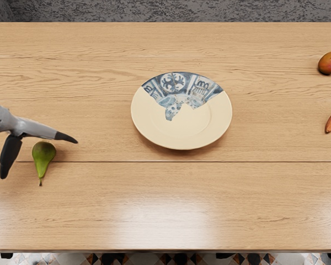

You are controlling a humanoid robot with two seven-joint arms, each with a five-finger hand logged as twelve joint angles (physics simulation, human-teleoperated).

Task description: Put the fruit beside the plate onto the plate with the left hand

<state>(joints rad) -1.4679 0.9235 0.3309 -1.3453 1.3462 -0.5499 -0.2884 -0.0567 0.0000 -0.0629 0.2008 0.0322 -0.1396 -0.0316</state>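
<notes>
Left hand (16,128), spread wide and holding nothing, brackets the pear (43,155) near the table (154,210) left edge; the plate (149,118) sits well apart.

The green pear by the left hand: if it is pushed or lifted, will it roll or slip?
The green pear seems to lie on its side, stem toward the camera, so a push would probably roll it in a curve. Its skin looks smooth, so the open left hand might slip unless it grips the wide part. It looks solid, hardly floppy.
</notes>
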